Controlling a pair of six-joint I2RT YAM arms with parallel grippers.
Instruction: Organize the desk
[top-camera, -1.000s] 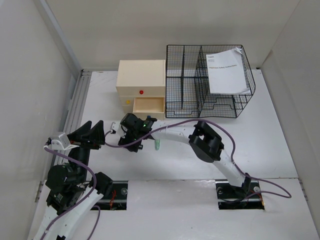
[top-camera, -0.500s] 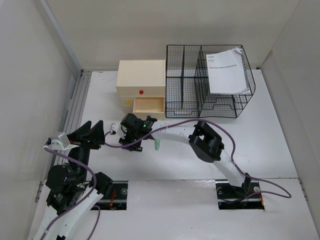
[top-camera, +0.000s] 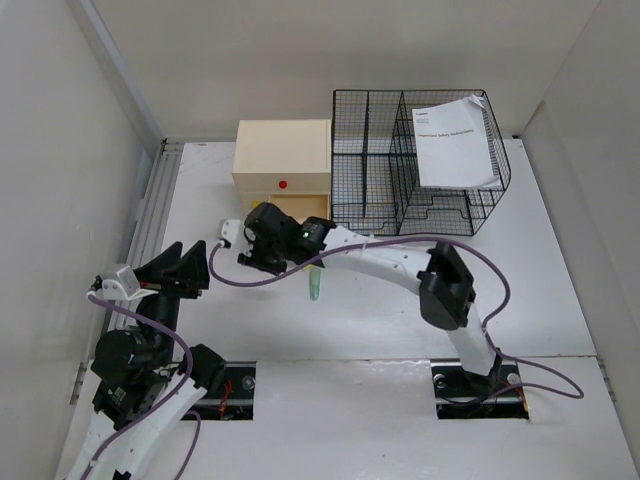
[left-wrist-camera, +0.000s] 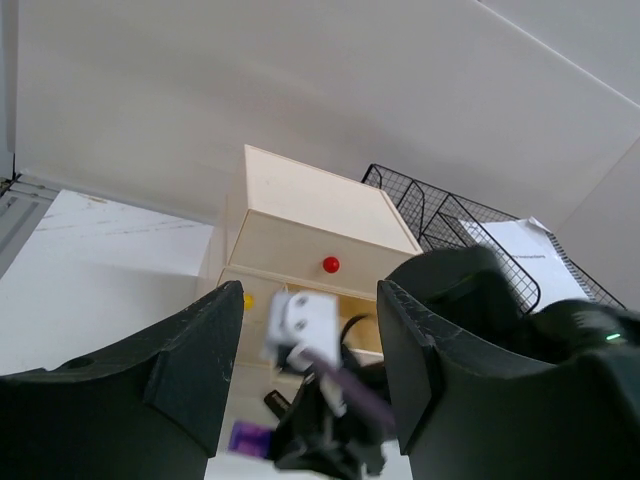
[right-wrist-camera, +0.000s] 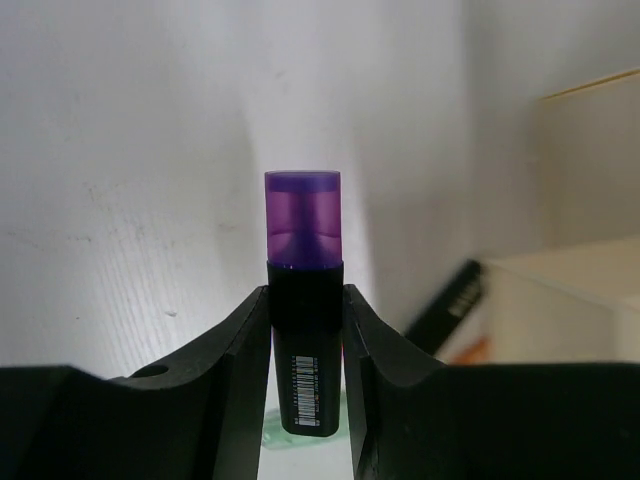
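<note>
The white desk (top-camera: 540, 270) carries everything, with its ribbed rail (top-camera: 150, 215) on the left. My right gripper (top-camera: 258, 247) is shut on a black highlighter with a purple cap (right-wrist-camera: 303, 230) and holds it in front of the cream drawer box (top-camera: 283, 160). The right gripper (right-wrist-camera: 305, 310) grips the highlighter's barrel, cap pointing away. The highlighter also shows blurred in the left wrist view (left-wrist-camera: 245, 437). My left gripper (top-camera: 190, 268) is open and empty, left of the right gripper and apart from it. In its own view the left gripper (left-wrist-camera: 310, 380) faces the drawer box.
A green marker (top-camera: 314, 287) lies on the desk under the right arm. A black pen (right-wrist-camera: 455, 300) lies beside the drawer box. The box has a red knob (top-camera: 283, 185) and an open lower drawer (top-camera: 305, 205). A black wire rack (top-camera: 380, 190) holds a paper booklet (top-camera: 455, 140).
My right arm has swung up and back toward the drawer box with the highlighter, and its elbow has shifted right. More of the green marker shows. The left arm has not moved.
</note>
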